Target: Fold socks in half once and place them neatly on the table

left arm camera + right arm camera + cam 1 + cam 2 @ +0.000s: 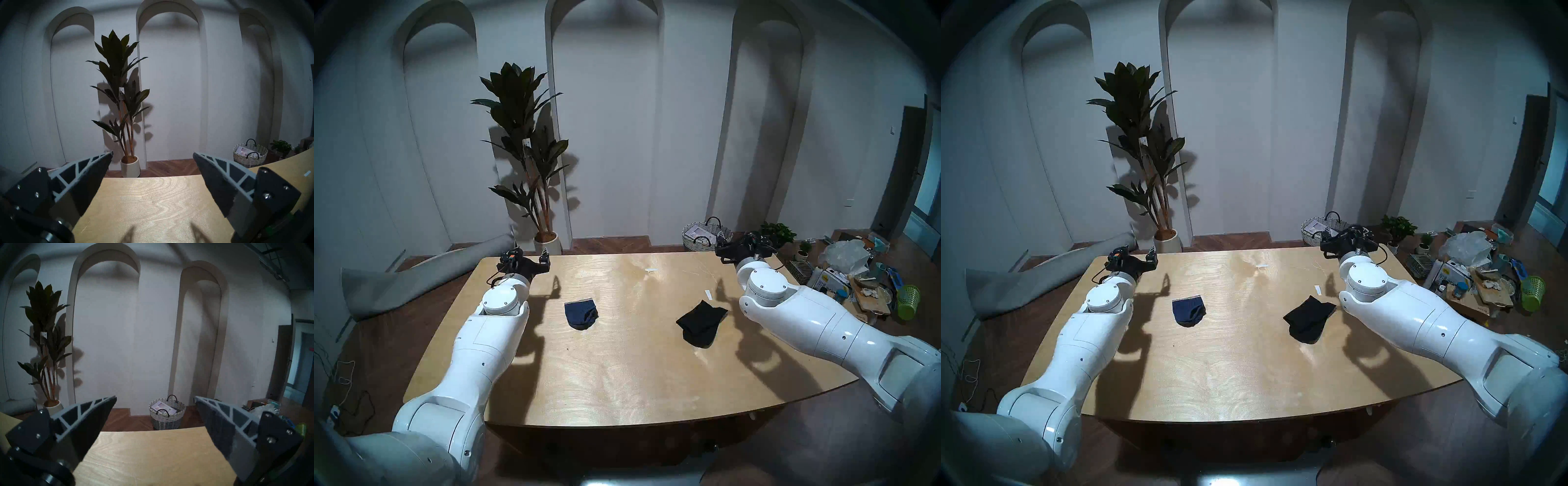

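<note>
left tool (153,157) spread apart, empty | right tool (155,399) spread apart, empty | both level over worktop (619,373) far edge | navy sock (581,315) nearer left tool, black sock (701,323) nearer right, both behind the tips toward the robot

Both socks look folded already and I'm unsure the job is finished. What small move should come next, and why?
Probably just draw both arms back: the navy sock and black sock lie doubled on the table, and the left gripper and right gripper hover open, empty.
</note>
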